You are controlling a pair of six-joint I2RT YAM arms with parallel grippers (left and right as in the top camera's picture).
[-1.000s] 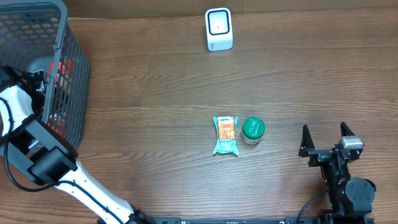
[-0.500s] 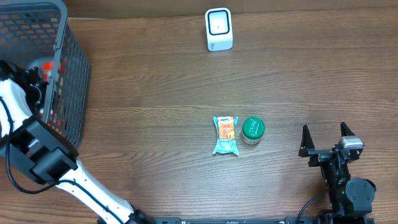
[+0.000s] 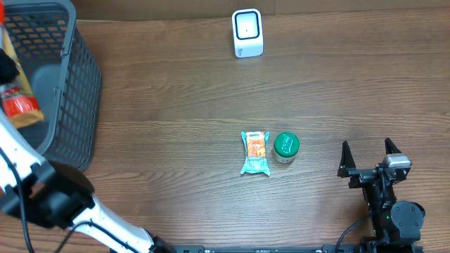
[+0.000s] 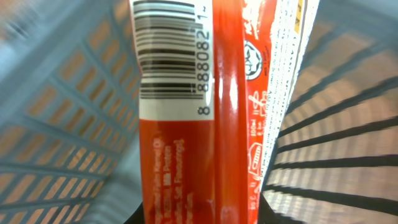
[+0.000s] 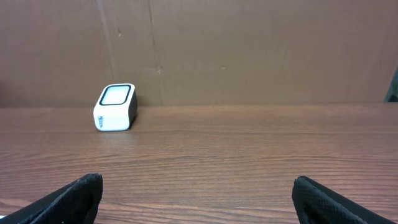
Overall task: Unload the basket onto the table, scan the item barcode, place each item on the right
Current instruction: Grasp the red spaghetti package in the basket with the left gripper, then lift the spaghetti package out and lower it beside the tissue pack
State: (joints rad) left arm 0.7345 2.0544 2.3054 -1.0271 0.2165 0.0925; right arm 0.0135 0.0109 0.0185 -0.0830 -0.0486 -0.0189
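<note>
Starting at your left hand (image 3: 13, 88): it is clamped on a red packet (image 4: 186, 124) and holds it above the basket (image 3: 70, 77), whose mesh shows behind it in the wrist view. The barcode (image 4: 168, 56) faces the wrist camera, so I judge it is turned back toward the hand and not toward the scanner (image 3: 247, 33), which stands well off to that hand's right on the tabletop (image 3: 176, 91). You will likely need to carry the packet across and turn it so the stripes meet the scanner's window. Between your two hands lie a pouch (image 3: 255, 152) and a green-lidded jar (image 3: 286, 147), just beside each other, probably waiting their turn. Your right hand (image 3: 366, 149) sits parked with fingers wide apart, holding nothing, well apart from the scanner.
</note>
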